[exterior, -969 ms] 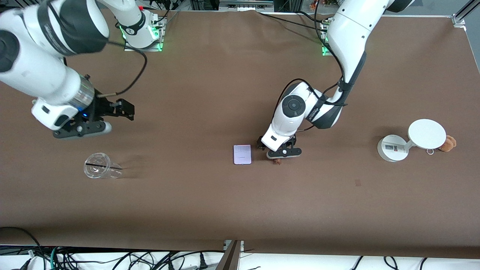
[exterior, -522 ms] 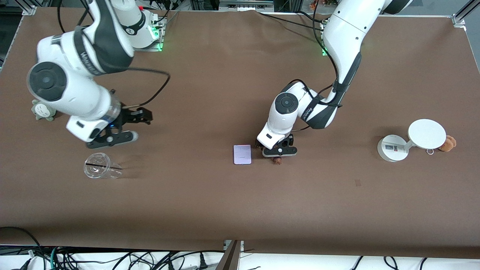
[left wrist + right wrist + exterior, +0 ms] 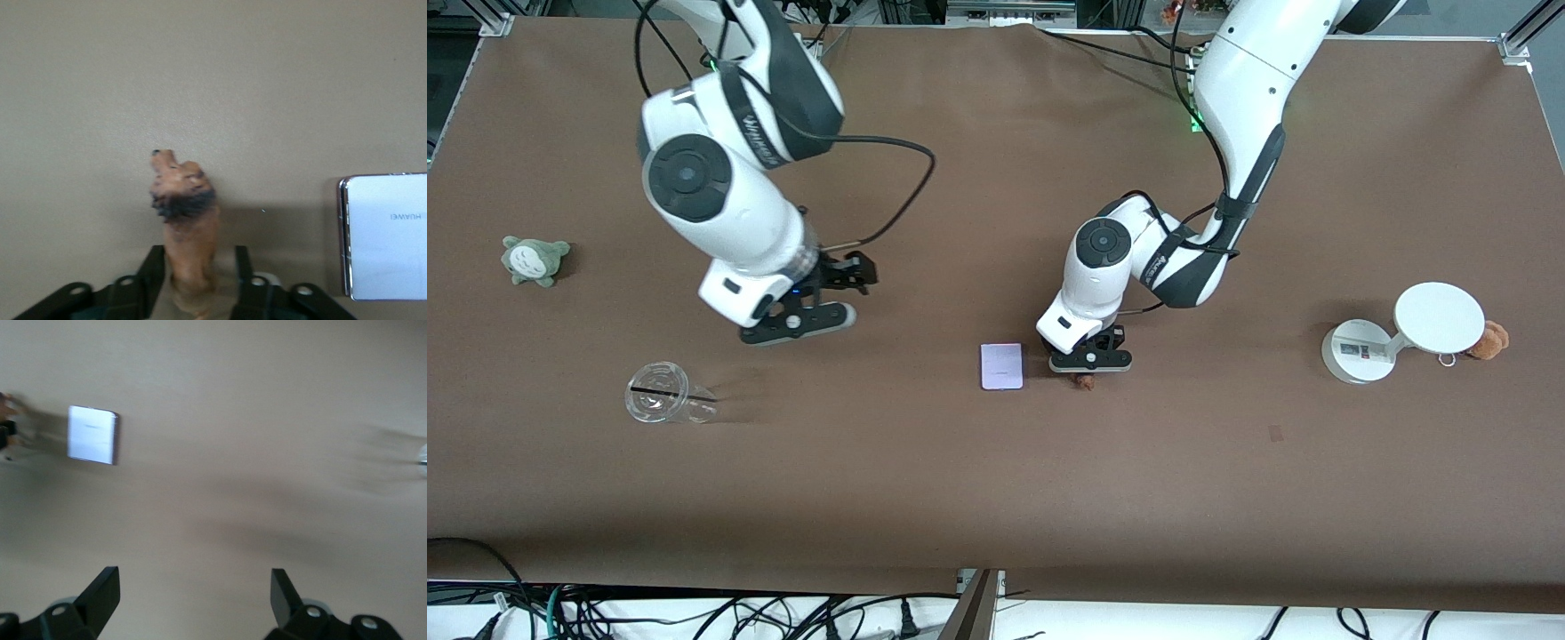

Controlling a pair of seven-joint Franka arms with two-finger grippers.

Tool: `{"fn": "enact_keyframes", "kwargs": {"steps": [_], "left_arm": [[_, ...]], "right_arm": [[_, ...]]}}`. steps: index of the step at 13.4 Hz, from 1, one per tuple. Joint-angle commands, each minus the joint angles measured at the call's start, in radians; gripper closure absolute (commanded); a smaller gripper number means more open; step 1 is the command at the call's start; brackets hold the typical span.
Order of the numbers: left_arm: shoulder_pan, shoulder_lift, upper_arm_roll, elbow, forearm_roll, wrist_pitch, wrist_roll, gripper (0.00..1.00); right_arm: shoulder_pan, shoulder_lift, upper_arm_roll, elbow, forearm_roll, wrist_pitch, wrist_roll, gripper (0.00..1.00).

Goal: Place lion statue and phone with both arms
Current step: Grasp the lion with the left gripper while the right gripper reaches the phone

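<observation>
The lion statue (image 3: pixel 1083 381) lies on the table beside the phone (image 3: pixel 1001 365), on the side toward the left arm's end. My left gripper (image 3: pixel 1087 372) is low over the lion. In the left wrist view the lion (image 3: pixel 189 220) lies between the two fingers of my left gripper (image 3: pixel 199 260), with a small gap on one side. The jaws are open around it. The phone (image 3: pixel 390 237) lies flat close by. My right gripper (image 3: pixel 858 271) is open and empty over bare table, toward the right arm's end from the phone. Its wrist view shows the phone (image 3: pixel 92 435) ahead.
A clear plastic cup (image 3: pixel 663 404) stands upright toward the right arm's end. A grey-green plush (image 3: pixel 534 260) sits near that end. A white round-based stand (image 3: pixel 1396 338) and a brown plush with a ring (image 3: pixel 1489 340) are at the left arm's end.
My right arm has swung from the right arm's end of the table toward the phone. My left gripper has shifted slightly over the lion. The lion and phone have stayed in place.
</observation>
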Motion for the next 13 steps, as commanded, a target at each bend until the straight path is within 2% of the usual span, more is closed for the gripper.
{"fn": "enact_keyframes", "kwargs": {"steps": [1, 3, 6, 9, 13], "left_arm": [[0.025, -0.024, 0.008, 0.014, 0.031, -0.011, -0.017, 1.0], [0.061, -0.062, 0.008, 0.008, 0.034, -0.037, -0.007, 1.0], [0.139, -0.124, -0.001, -0.004, 0.031, -0.114, 0.118, 1.0], [0.223, -0.222, -0.004, -0.097, 0.033, -0.172, 0.148, 1.0], [0.375, -0.294, -0.008, -0.22, 0.033, -0.148, 0.367, 1.0]], "right_arm": [[0.032, 0.068, -0.004, 0.062, 0.054, 0.051, 0.098, 0.0], [0.089, 0.133, -0.004, 0.088, 0.059, 0.126, 0.163, 0.0], [0.133, 0.217, -0.004, 0.127, 0.062, 0.235, 0.226, 0.0], [0.193, 0.306, -0.005, 0.128, 0.06, 0.356, 0.321, 0.0], [0.237, 0.396, -0.005, 0.128, 0.048, 0.502, 0.336, 0.0]]}}
